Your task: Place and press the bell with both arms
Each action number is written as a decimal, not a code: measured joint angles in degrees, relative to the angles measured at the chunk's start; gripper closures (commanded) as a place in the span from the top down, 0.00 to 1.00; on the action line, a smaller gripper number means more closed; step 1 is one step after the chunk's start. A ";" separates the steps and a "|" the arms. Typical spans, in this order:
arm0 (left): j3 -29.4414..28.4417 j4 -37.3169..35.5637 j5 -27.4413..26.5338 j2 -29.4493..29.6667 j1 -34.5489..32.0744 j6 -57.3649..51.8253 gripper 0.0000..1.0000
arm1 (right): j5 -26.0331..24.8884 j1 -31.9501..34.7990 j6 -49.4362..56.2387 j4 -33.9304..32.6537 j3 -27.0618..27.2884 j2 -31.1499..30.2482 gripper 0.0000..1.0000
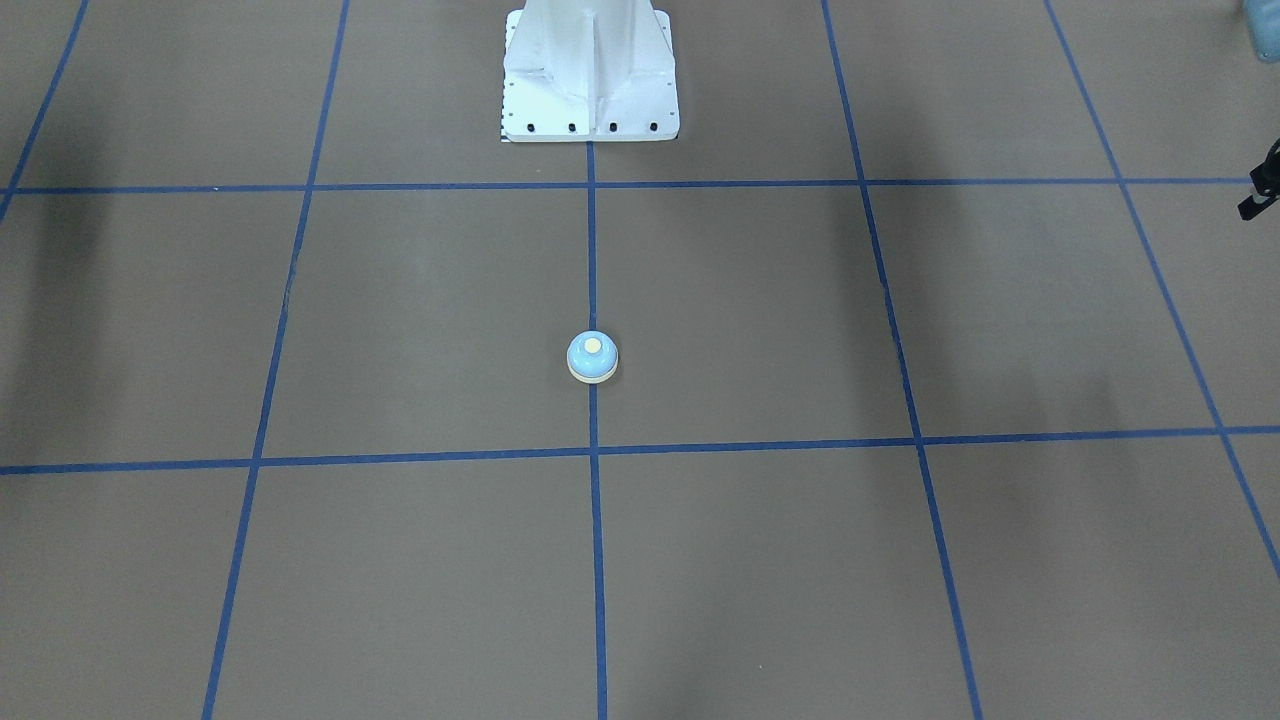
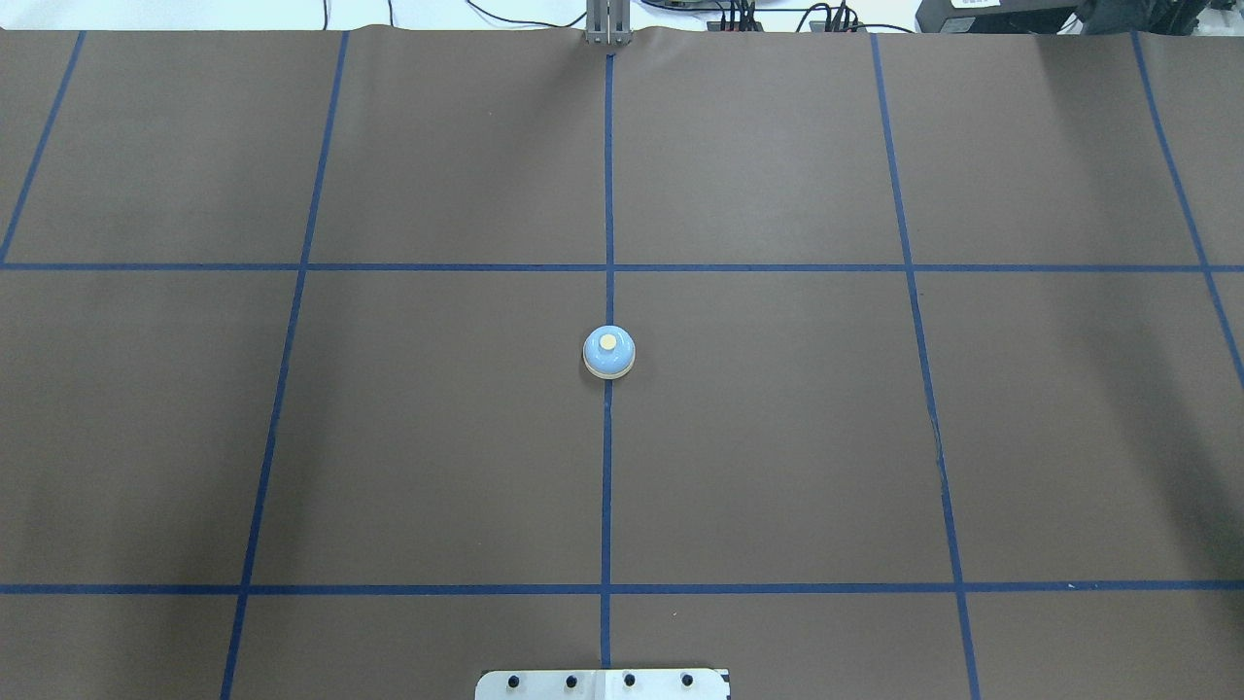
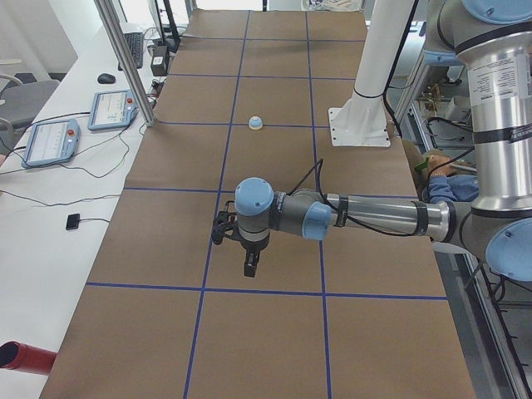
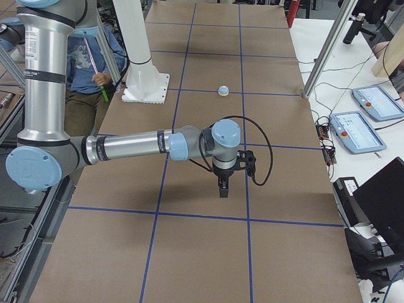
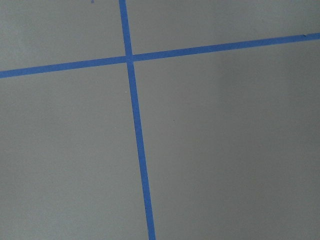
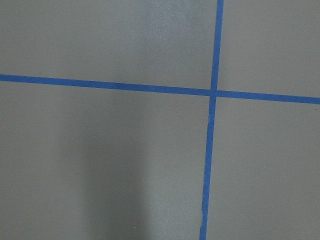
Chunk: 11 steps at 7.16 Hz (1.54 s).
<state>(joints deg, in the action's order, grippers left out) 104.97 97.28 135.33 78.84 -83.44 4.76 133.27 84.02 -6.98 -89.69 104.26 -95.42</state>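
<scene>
- The bell [image 1: 592, 357] is stood on the surface [image 1: 300, 330], directly out from the pedestal [image 1: 590, 75].
- Whether the left fingers [image 3: 249, 268] and right fingers [image 4: 223, 188] are clenched cannot be told.
- If approached off-centre, the bell could be shoved aside.

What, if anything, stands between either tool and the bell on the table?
Nothing visible. The bell sits alone on the centre tape line. In the side views, only table surface lies between it and the left tool or the right tool.
</scene>
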 measured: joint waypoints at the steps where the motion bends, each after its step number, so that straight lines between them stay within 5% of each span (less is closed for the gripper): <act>1: -0.14 -0.07 -0.29 0.33 -0.01 0.05 1.00 | -0.34 -0.01 0.07 0.14 -0.26 0.19 1.00; 11: 0.76 0.26 0.33 1.42 0.17 0.09 1.00 | -0.62 -0.14 0.24 9.21 -2.68 1.25 1.00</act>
<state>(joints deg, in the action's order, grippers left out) 105.73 97.55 135.67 80.26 -83.26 4.85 132.65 83.88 -6.74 -80.48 101.58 -94.17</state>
